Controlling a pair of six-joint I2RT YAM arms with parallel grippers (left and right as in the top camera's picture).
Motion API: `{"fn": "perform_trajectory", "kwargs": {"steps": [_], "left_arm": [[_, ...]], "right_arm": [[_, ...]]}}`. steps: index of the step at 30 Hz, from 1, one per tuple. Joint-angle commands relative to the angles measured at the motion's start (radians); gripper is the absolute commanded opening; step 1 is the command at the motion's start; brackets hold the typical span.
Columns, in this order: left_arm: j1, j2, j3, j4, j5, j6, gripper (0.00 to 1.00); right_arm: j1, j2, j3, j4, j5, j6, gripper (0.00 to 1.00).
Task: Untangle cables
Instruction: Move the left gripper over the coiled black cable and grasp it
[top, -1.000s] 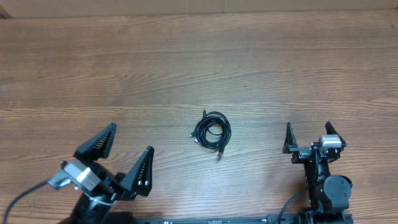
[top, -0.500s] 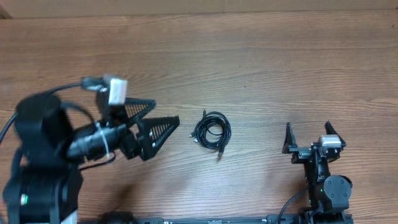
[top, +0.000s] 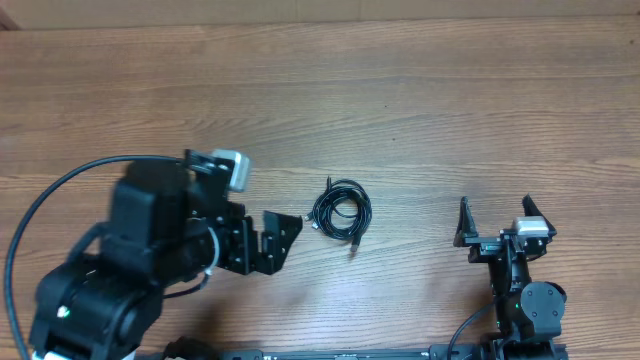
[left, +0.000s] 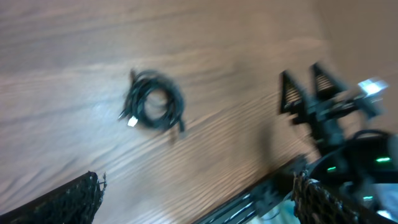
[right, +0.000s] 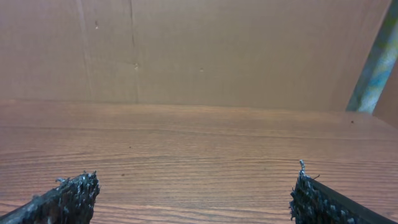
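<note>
The cables (top: 342, 212) lie in one small black tangled coil on the wooden table (top: 420, 100), near its middle, with small plugs sticking out. My left gripper (top: 281, 241) is open and points right, a short way left of the coil without touching it. In the blurred left wrist view the cables (left: 153, 107) show ahead of the open left gripper (left: 199, 190). My right gripper (top: 497, 212) stands open well to the right of the coil, with nothing between its fingers. The right wrist view shows the open right gripper (right: 194, 183) over bare wood and no cables.
A thick black arm cable (top: 40, 215) loops out at the left of the left arm. The right arm (left: 333, 112) appears in the left wrist view beyond the coil. A brown cardboard wall (right: 199, 50) stands behind the table. A black rail (top: 340, 354) runs along the front edge.
The left arm has swung up from the front left corner and turned right, bringing its open gripper close to the coil's left side. The cables and right arm have not moved.
</note>
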Motion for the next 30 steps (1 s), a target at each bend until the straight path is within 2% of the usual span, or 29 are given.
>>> {"fn": "perform_trajectory", "kwargs": {"steps": [1, 6, 11, 19, 26, 30], "left_arm": [[-0.082, 0.060, 0.017, -0.011, -0.176, -0.064, 1.00], [-0.134, 0.168, 0.017, -0.007, -0.164, -0.129, 1.00], [-0.134, 0.280, 0.017, -0.034, -0.084, -0.105, 1.00], [-0.134, 0.481, 0.016, -0.059, -0.078, -0.085, 1.00], [-0.134, 0.650, 0.016, 0.023, -0.088, -0.028, 1.00], [-0.134, 0.739, 0.016, 0.063, -0.134, -0.028, 0.88]], "right_arm": [[0.002, -0.010, -0.011, 0.005, -0.001, 0.000, 1.00], [0.002, -0.010, -0.011, 0.005, -0.001, 0.000, 1.00], [0.002, -0.010, -0.011, 0.005, -0.001, 0.000, 1.00], [0.002, -0.010, -0.011, 0.005, -0.001, 0.000, 1.00], [0.002, -0.010, -0.011, 0.005, -0.001, 0.000, 1.00], [0.002, -0.010, -0.011, 0.005, -0.001, 0.000, 1.00]]}}
